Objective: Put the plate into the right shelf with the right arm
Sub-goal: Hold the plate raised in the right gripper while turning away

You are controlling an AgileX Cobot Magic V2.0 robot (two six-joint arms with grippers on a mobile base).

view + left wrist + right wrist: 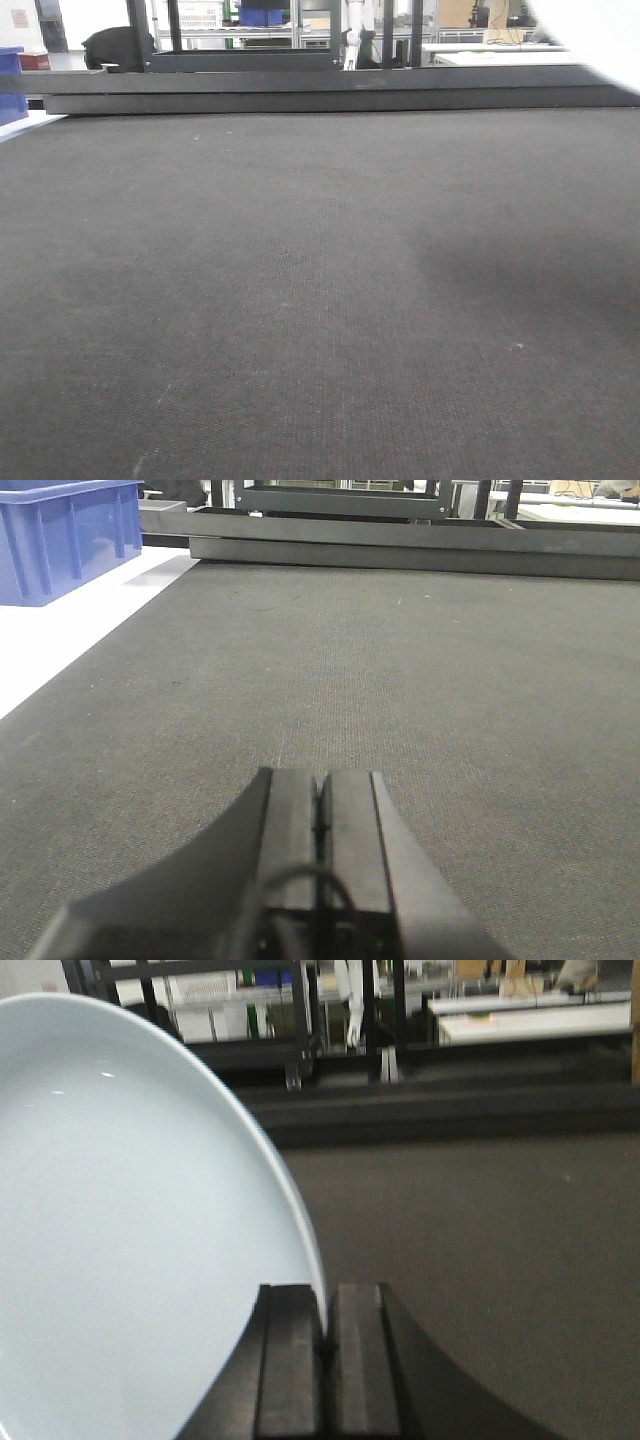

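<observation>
Left of the right gripper [322, 1355], which clamps its rim, the plate [130, 1240] runs out of frame. The left gripper [320, 825] is pressed together; ahead-left, a blue bin [60, 535] hides its contents.

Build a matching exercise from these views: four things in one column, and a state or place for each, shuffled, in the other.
Things:
1. plate
2. left tool
3. right tool
4. blue bin

States or places:
A. shut on nothing
B. standing on the white surface
C. held by its rim
D. shut on the plate's rim

Pairs: 1-C, 2-A, 3-D, 4-B
</observation>
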